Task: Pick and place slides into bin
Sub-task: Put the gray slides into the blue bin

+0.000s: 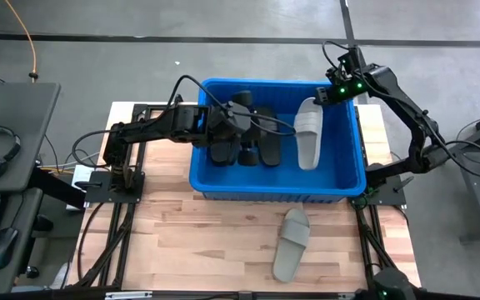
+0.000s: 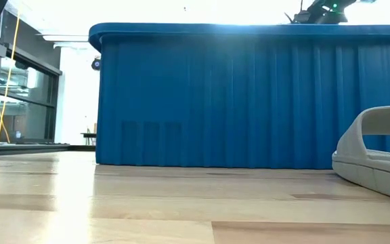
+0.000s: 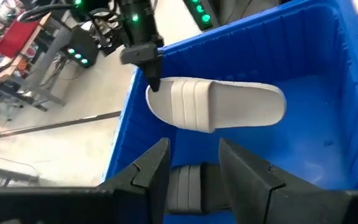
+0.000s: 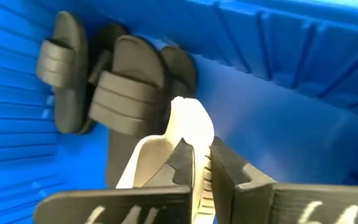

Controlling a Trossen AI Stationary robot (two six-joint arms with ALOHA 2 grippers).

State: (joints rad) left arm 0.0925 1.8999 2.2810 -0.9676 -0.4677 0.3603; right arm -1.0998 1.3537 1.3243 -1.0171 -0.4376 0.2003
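Nearest the table's front edge, a light grey slide [image 1: 291, 244] lies alone on the bare wooden table [image 1: 190, 242], well apart from both arms, with open wood on every side of it; in the low view its strap rises just in front of the bin's outer wall.

Behind it stands the blue bin [image 1: 223, 185], filling most of the table's width between the two arm mounts. Inside, black slides [image 1: 244, 146] lie bunched against the left half, some overlapping. The left gripper [image 1: 242, 117] hangs over that cluster, its fingers [image 3: 151, 171] partly apart well above a dark strap, with nothing between them.

The right half of the bin floor is mostly bare blue plastic. A second light grey slide [image 1: 308, 133] lies there lengthwise, its far end up at the bin's back rim. The right gripper [image 1: 322, 98] reaches over the far right corner, closed on the far edge of this slide, close to the inner wall.
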